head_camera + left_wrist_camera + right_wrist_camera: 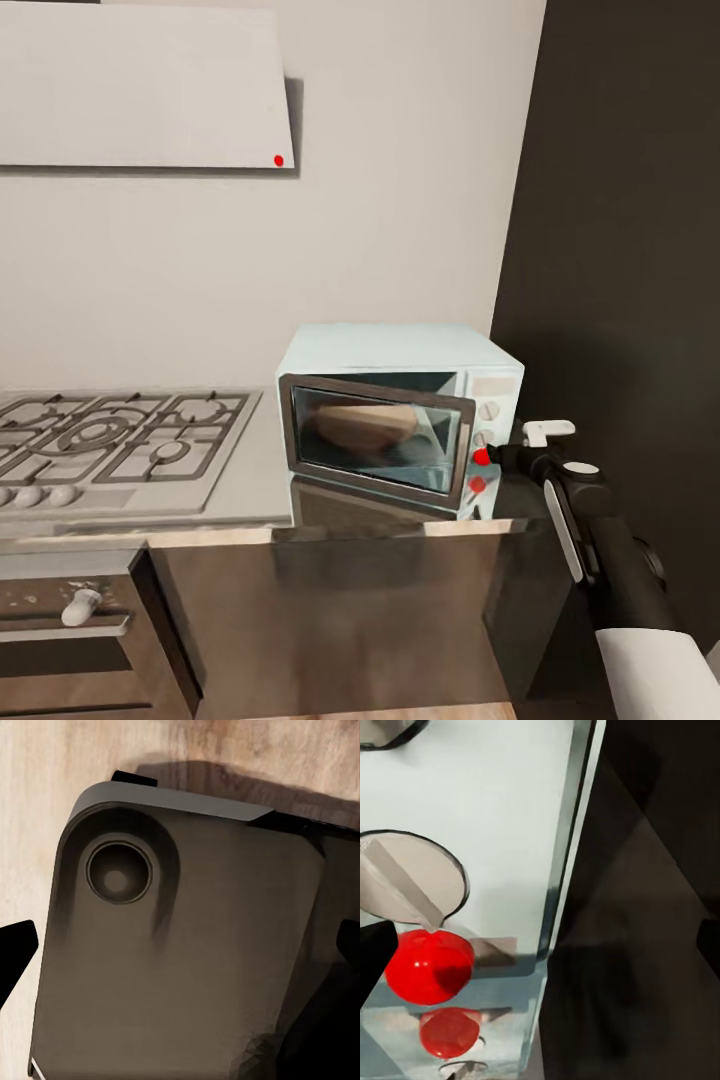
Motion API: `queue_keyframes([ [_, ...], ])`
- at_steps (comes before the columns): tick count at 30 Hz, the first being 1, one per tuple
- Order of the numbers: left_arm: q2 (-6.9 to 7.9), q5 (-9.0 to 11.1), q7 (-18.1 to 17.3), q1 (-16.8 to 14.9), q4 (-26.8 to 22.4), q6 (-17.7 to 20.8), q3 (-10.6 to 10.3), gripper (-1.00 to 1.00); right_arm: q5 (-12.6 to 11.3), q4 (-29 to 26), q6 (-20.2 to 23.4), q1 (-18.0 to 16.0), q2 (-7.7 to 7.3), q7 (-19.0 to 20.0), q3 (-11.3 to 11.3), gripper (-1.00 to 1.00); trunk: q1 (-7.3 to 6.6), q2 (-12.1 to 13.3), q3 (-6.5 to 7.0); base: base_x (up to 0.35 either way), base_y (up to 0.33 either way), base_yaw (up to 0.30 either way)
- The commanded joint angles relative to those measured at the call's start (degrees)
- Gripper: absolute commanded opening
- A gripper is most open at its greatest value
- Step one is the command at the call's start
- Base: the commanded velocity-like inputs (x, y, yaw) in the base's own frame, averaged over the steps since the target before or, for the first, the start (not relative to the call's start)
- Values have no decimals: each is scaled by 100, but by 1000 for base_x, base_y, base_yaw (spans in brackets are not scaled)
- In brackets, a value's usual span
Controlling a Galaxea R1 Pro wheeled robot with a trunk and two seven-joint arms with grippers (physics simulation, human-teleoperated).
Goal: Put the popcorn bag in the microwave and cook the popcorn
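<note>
From the head: pale-blue microwave (400,415) on the grey countertop (270,480), right of the gas hob (115,440), door ajar, the tan popcorn bag (360,428) dimly seen inside behind the glass. Right gripper (492,456) at the white knob panel, tip against a red marker (481,456); whether released or clenched cannot be told. White hood (140,85) up on the far wall, dark cabinet (620,250) at right. From the left wrist: dark fingertips (16,949) spread wide apart, grasping nothing, above a rounded dark robot part (180,952) and wood floor (45,787). From the right wrist: close on the panel, grey knob (409,877), red marker (429,966) beside one dark fingertip (373,956).
</note>
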Motion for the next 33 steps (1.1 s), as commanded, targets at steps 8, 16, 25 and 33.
queue_keyframes([
  [8,-2,28,-5,-2,0,-14,22,100,90,-12,108,-4,46,1094,226,100,0,-3,-6,3,0,0],
  [16,-2,28,-5,-2,0,-14,22,100,116,-4,104,-4,4,1773,258,100,0,-3,-6,0,0,0],
  [25,-2,28,-6,-2,0,-14,22,100,171,-6,103,-4,-65,3521,250,100,0,-3,-6,0,0,0],
  [33,-2,28,-5,-2,0,-14,22,100,187,-4,103,-4,-147,4252,241,100,0,-3,-6,0,0,0],
])
